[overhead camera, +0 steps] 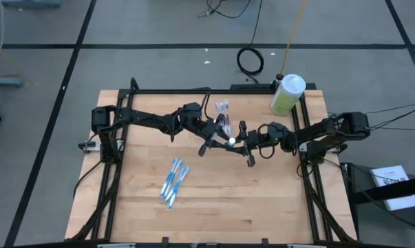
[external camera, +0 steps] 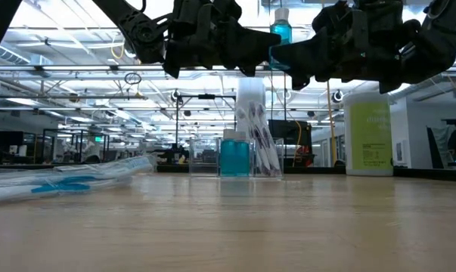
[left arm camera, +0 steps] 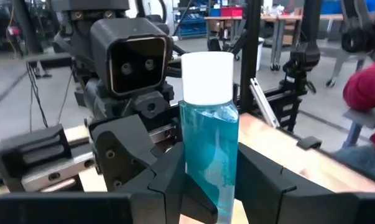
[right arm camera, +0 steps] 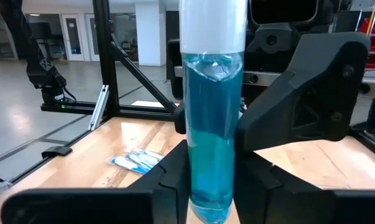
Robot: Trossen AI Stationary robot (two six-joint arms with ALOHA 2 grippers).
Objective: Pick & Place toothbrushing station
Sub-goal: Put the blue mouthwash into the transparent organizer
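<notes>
The wooden table (overhead camera: 214, 200) fills the lower middle of the overhead view, and both dark arms reach in to meet just above its middle. Biggest item standing on it is the green bottle (overhead camera: 287, 95) with a white cap at the far right corner; from table level there is pale lettering on its label (external camera: 367, 134), but it is too faint to read. Next down, the toothbrushing station (external camera: 235, 159), a small clear tray, sits on the wood towards the far edge near the centre, holding a short blue container and a clear packet of small purple-marked items (external camera: 255, 125) standing upright in it; no print on that packet can be made out. Now the action: a slim bottle of blue liquid (left arm camera: 209, 143) with a white cap is up in the air above the tray, upright, and both grippers are on it. The left gripper (left arm camera: 209, 186) has its fingers narrowed in against the bottle's lower body on either side, and the right gripper (right arm camera: 209, 180) does the same from the opposite direction, fingers pressed to the lower sides. No label shows on it. A bundle of wrapped blue-and-white toothbrushes (overhead camera: 173, 182) lies flat on the near-left wood, well apart from the tray.
</notes>
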